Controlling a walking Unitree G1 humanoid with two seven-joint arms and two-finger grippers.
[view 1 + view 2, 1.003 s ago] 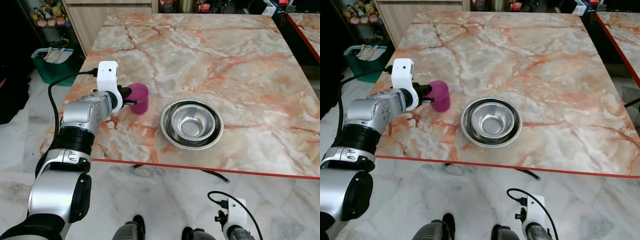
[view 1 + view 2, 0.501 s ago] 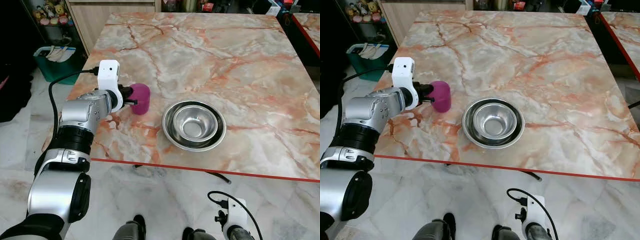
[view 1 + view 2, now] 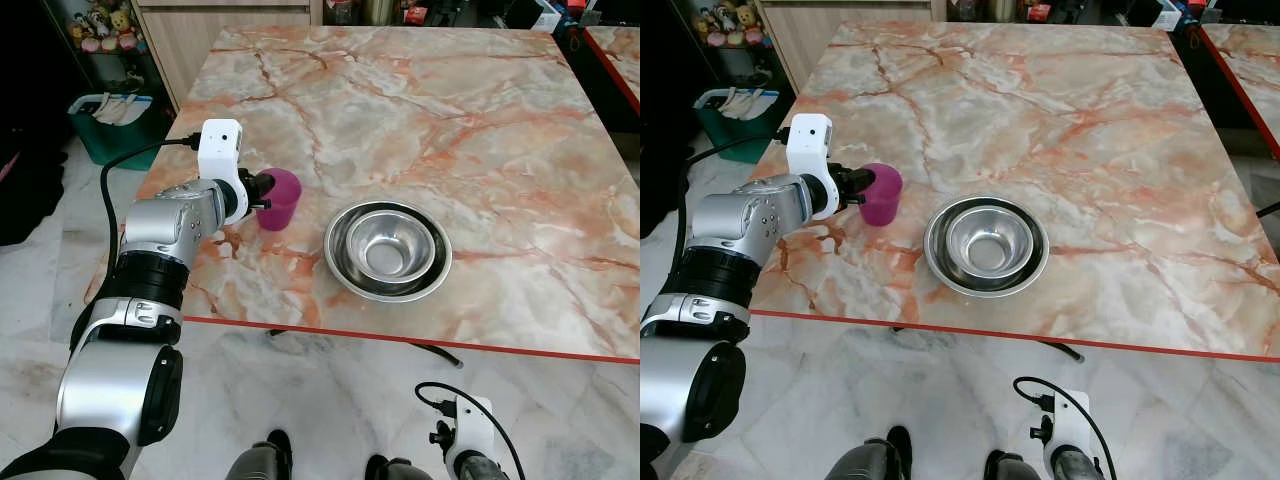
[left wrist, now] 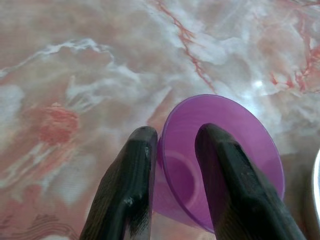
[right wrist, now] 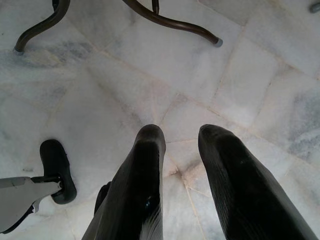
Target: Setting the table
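A purple plastic cup [image 3: 280, 196] stands on the marble table [image 3: 450, 120] near its left front corner, mouth up and tilted a little. My left gripper [image 3: 262, 194] is open around the cup's rim. In the left wrist view one finger [image 4: 220, 165] is inside the purple cup [image 4: 250, 150] and the other finger [image 4: 135, 170] is outside it. A steel bowl [image 3: 387, 250] rests to the right of the cup, apart from it. My right gripper [image 5: 181, 134] hangs below the table edge over the floor, fingers apart and holding nothing.
A red strip [image 3: 420, 338] marks the table's front edge. A green bin [image 3: 108, 128] and a wooden cabinet [image 3: 190, 30] stand past the table's left side. A second table's corner [image 3: 615, 50] sits at the far right. Dark table legs [image 5: 170, 22] cross the tiled floor.
The cup has not been turned over: its open mouth faced up before, and still does. The bowl and my right arm stay put.
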